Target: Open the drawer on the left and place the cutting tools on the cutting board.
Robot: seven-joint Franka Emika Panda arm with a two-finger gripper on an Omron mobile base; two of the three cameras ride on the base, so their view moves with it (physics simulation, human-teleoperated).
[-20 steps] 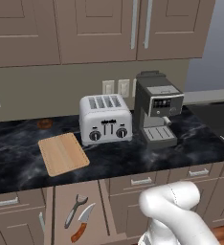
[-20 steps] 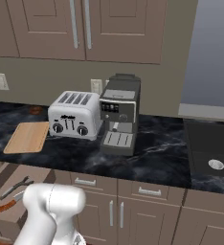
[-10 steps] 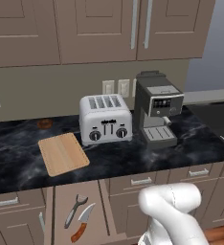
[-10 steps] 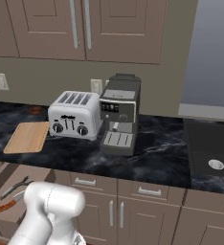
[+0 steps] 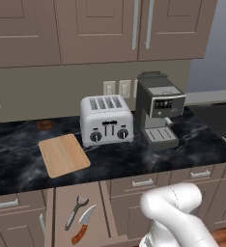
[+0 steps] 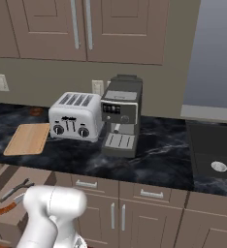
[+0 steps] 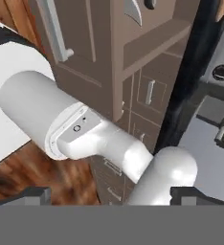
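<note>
Drawer [image 5: 81,217] standing open, tools waiting inside.
Knife [image 5: 82,225] and peeler [image 5: 75,211] are lying lengthwise, directly below the cutting board [image 5: 63,155]; pincer [image 7: 109,196] is hanging with jaws apart.

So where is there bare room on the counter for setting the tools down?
The cutting board is bare, and so is the counter left of it and in front of the toaster. Toaster and coffee machine crowd the middle.

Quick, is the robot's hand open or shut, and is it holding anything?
Gripper: open, fingers wide apart, holding nothing.
</note>
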